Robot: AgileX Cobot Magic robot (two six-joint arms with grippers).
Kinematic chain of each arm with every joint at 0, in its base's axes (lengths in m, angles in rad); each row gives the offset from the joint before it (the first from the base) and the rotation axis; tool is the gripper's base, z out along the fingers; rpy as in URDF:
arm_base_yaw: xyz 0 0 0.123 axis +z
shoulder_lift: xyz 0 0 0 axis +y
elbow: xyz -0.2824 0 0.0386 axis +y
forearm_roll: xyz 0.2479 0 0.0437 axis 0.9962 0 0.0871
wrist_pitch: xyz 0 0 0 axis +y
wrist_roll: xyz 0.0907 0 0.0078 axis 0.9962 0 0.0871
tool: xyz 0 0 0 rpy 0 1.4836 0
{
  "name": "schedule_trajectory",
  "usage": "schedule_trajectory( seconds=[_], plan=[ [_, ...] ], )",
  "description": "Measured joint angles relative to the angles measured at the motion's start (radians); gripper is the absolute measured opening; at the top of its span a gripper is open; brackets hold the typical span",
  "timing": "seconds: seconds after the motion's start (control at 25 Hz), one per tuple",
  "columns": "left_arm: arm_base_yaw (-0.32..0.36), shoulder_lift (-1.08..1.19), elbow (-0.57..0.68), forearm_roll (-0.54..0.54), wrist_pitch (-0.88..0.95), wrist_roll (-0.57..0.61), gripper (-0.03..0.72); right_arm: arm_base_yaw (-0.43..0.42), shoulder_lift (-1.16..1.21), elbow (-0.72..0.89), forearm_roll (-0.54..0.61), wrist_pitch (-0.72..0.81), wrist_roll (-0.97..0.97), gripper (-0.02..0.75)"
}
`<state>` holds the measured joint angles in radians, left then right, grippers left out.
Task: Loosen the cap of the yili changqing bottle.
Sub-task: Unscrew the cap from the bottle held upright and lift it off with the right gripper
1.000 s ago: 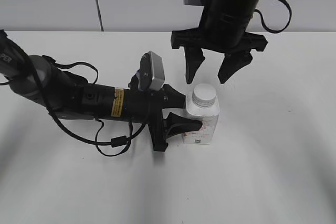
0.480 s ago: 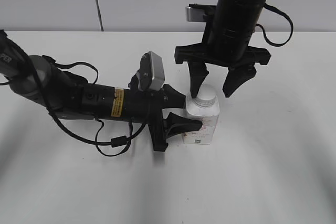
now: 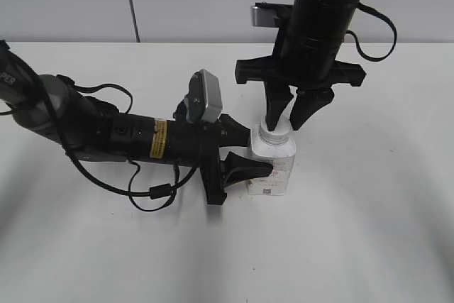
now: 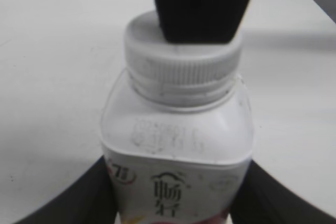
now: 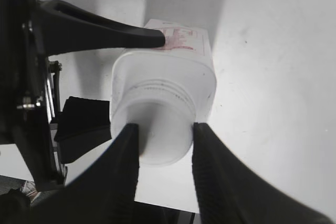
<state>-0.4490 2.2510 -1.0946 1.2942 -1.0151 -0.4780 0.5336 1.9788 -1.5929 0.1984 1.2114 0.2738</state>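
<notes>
The white table [image 3: 369, 232] lay under everything, bare around my two arms. My left arm stretched low across it, and my left gripper [image 3: 250, 152] pinched the yili changqing bottle [image 3: 272, 167] by its body, one finger on each flank just below the sloped shoulders, holding it upright on the table. From that wrist the bottle filled the space straight ahead, its label facing me and its sides pressed between my dark fingers [image 4: 89, 198].

My right arm stood above, pointing down, and my right gripper [image 3: 290, 117] sat directly over the bottle's neck. Its two fingers [image 5: 123, 166] straddled the cap [image 5: 163, 137], one on each side of the ribbed wall, drawn in close; I could not tell for certain whether they pressed the plastic or stood a hair off it. The cap was directly beneath that gripper, between the fingertips, at the top of the bottle.

I judged the bottle to be light and thin-walled, likely to dent or twist if squeezed hard, and smooth enough to spin in a slack hold, so the left grip belonged on the flat flanks where it already sat. The cap looked stiff, and its ribs gave purchase; the best hold was low on that ribbed side, fingers opposite each other, above the ring at the neck [image 4: 181, 85].
</notes>
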Motion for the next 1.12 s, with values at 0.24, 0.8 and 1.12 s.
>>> schedule_trajectory(
  seconds=[0.24,0.8,1.12],
  plan=[
    [0.001,0.000,0.000,0.001,0.000,-0.001,0.377,0.000,0.000,0.000,-0.010,0.002,-0.130,0.246],
    [0.001,0.000,0.000,0.002,-0.001,-0.001,0.377,0.000,0.000,0.000,0.059,-0.017,-0.145,0.554],
    [0.001,0.000,0.000,0.001,-0.001,-0.001,0.377,0.000,0.000,0.000,0.012,-0.034,-0.118,0.538]
  ],
)
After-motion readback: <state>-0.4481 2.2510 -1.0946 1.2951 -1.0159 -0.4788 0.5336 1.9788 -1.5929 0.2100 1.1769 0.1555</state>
